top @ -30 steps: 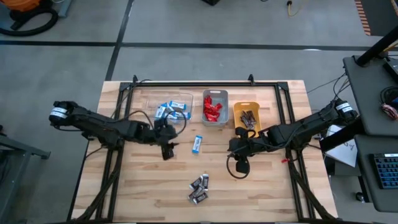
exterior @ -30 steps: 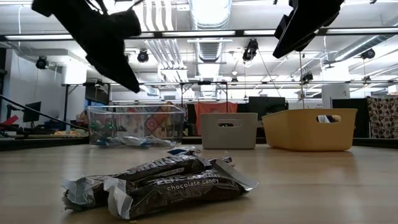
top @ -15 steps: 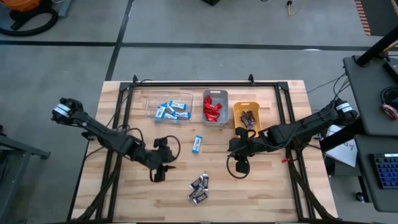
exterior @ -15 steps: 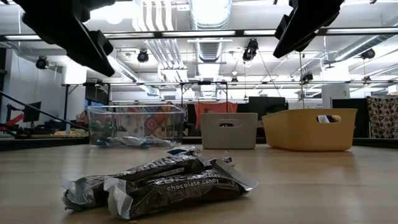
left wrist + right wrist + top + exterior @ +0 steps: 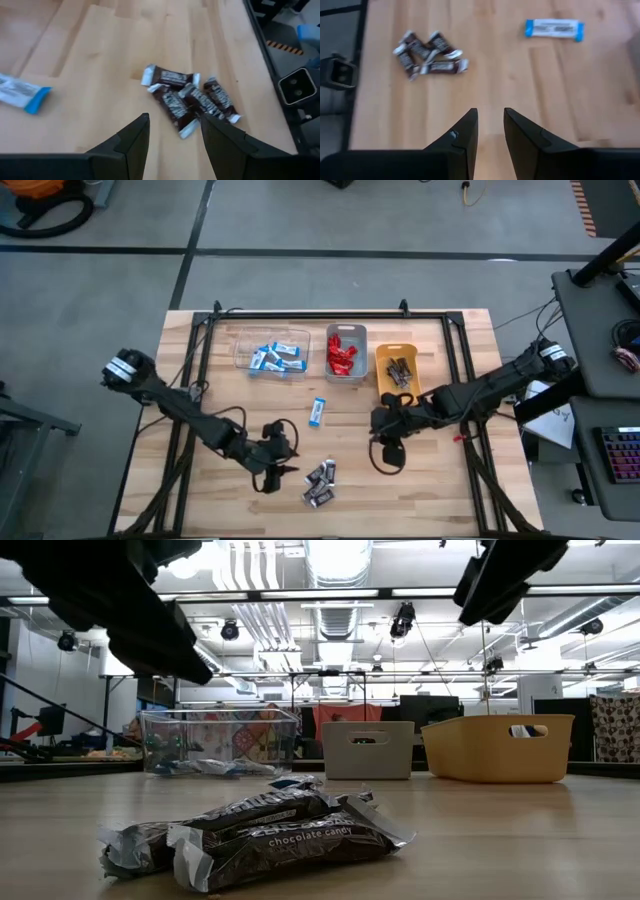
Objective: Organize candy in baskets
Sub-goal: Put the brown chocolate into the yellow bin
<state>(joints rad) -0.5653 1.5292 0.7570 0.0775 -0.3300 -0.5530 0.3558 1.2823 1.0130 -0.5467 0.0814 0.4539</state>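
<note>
Item: dark chocolate bars (image 5: 319, 483), small heap on the table's (image 5: 440, 480) near-centre boards, well apart from the three baskets at the far side; bars lie at mixed angles, no shared long axis. Left gripper (image 5: 277, 473): fingers parted, empty, just beside the heap on its left, clearly the nearer. Right gripper (image 5: 381, 423): fingers narrowly apart, empty, hanging near the orange-yellow basket (image 5: 397, 369). Lone blue-and-white bar (image 5: 317, 412): mid-table, between the arms

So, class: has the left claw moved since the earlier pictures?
Yes. In the high view the left claw has swung away from the clear basket toward the table's near edge, and is now beside the dark brown bars, jaws open.
</note>
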